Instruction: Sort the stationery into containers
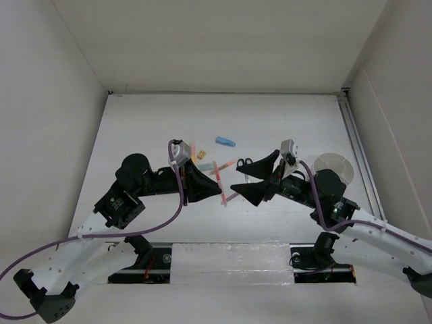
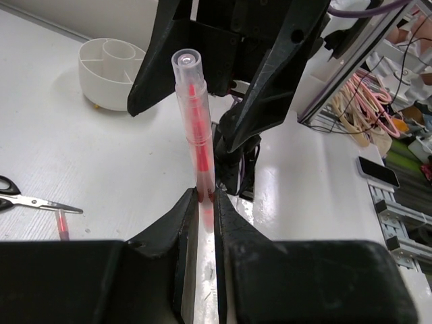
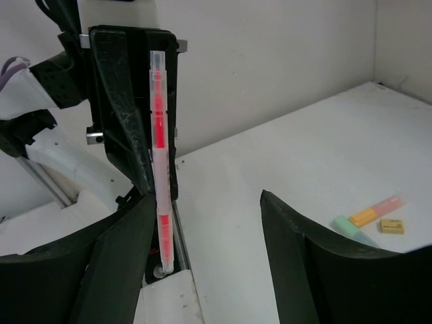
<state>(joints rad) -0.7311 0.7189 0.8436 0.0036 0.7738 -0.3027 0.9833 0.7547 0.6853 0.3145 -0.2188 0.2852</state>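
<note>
My left gripper (image 1: 217, 190) (image 2: 206, 196) is shut on the lower end of a thin pink pen (image 2: 194, 128), which sticks out beyond its fingertips above the table. The pen also shows in the top view (image 1: 229, 198) and the right wrist view (image 3: 159, 169). My right gripper (image 1: 244, 179) (image 3: 208, 197) is open and faces the left one. The pen stands just ahead of its fingertips, and they do not touch. The white divided cup (image 1: 335, 167) (image 2: 101, 74) stands at the right. The black-handled scissors (image 1: 244, 163) (image 2: 27, 198) lie on the table.
A light-blue marker (image 1: 225, 142) lies further back. More pink pens (image 1: 219, 169), a mint-green marker (image 3: 347, 226), a yellow-orange marker (image 3: 374, 212) and a small yellow piece (image 3: 391, 226) lie mid-table. White walls close in the back and sides.
</note>
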